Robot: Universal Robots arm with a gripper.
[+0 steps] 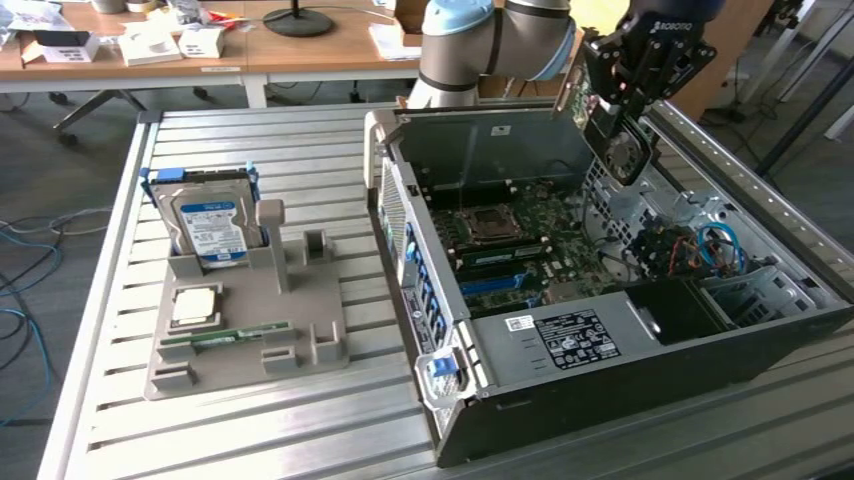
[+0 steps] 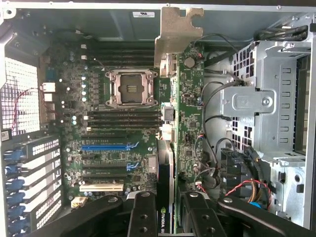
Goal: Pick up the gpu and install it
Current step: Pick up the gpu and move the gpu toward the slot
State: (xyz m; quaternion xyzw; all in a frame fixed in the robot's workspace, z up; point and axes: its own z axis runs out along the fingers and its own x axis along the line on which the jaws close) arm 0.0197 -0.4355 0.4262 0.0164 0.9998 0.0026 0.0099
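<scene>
**Holding the gpu above the open computer case**

The gpu (image 1: 622, 150) is being grasped by the clenched gripper (image 1: 614, 112) and is being held over the far end of the computer case (image 1: 534, 410), which is lying open on the slatted desk (image 1: 267, 420). In the wrist view, the gpu is being seen edge-on between the black fingers (image 2: 143, 212). Its silver bracket (image 2: 175, 29) is pointing away, above the motherboard (image 2: 113, 148) and beside the CPU socket (image 2: 129, 88). At the exterior view's left, a hard drive (image 1: 214, 225) is being carried upright in a grey holder (image 1: 254, 330).
</scene>
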